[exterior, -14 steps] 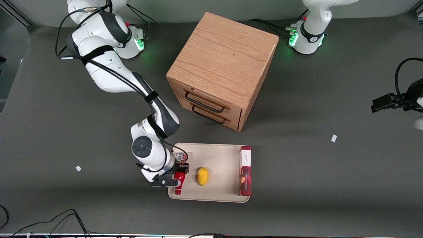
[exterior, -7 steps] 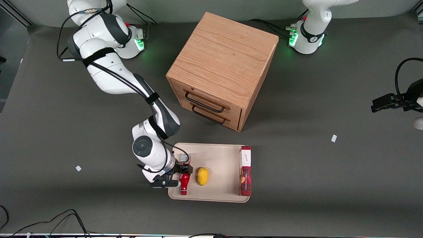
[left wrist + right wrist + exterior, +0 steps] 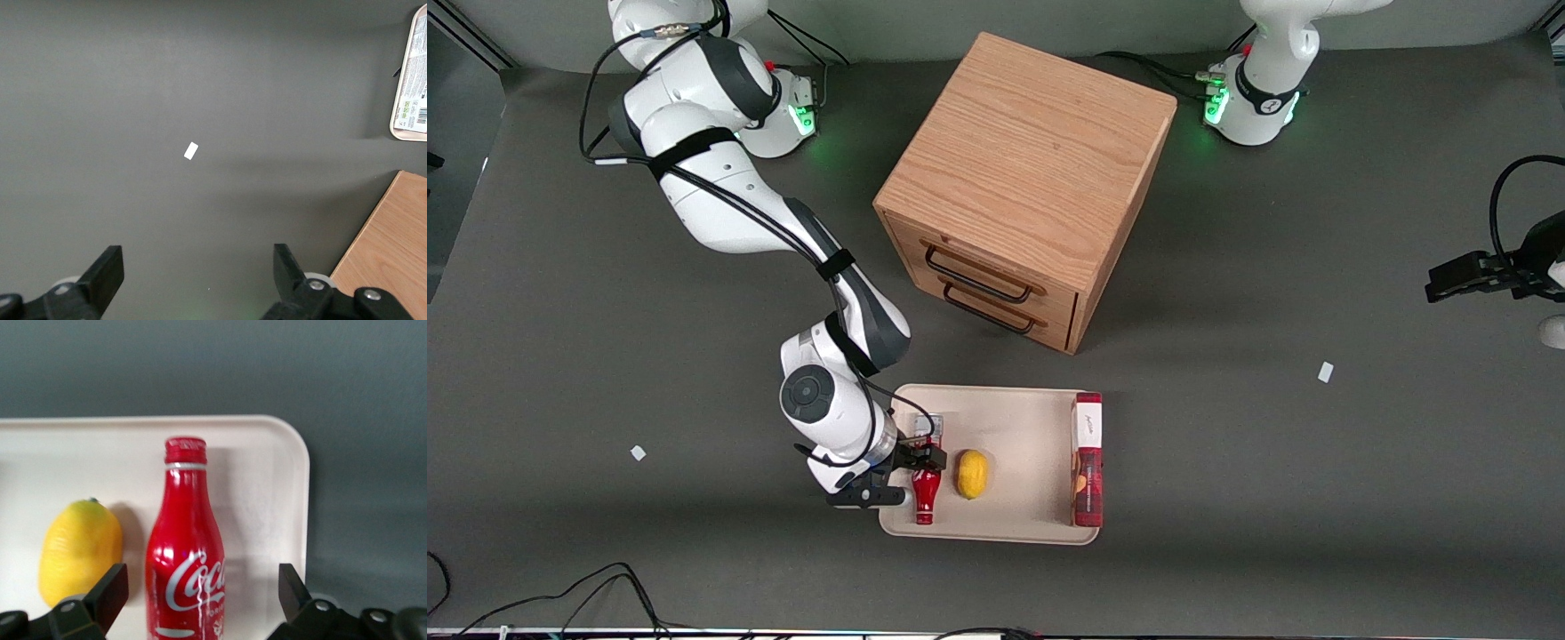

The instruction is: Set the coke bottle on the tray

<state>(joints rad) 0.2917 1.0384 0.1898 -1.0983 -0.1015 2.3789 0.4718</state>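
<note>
Lying flat on the tray (image 3: 1014,418), the coke bottle (image 3: 925,494) rests near the tray's end that faces the working arm, its cap pointing toward the front camera, and a yellow lemon (image 3: 973,474) sits just beside it on the same tray. A long red box (image 3: 1088,460) with a white end lies along the tray's end toward the parked arm, well apart from the bottle. The gripper (image 3: 911,471) hangs low over the bottle's base end, at the tray's edge, with the white wrist just above it. A wooden drawer cabinet (image 3: 1024,178) stands farther from the front camera than the tray, its two dark handles facing the tray. From the left wrist view, only bare dark table (image 3: 200,80), a small white scrap (image 3: 191,151), a corner of the tray with the box's white printed side, and a wooden edge of the cabinet (image 3: 390,240) show. From the right wrist view, the bottle (image 3: 187,560) lies on the cream tray (image 3: 267,453) with its red cap near the rounded rim, the lemon (image 3: 79,550) close alongside but not touching. The gripper (image 3: 200,597) has its black fingertips (image 3: 107,593) spread wide on either side of the bottle, clear of its body and holding nothing.
</note>
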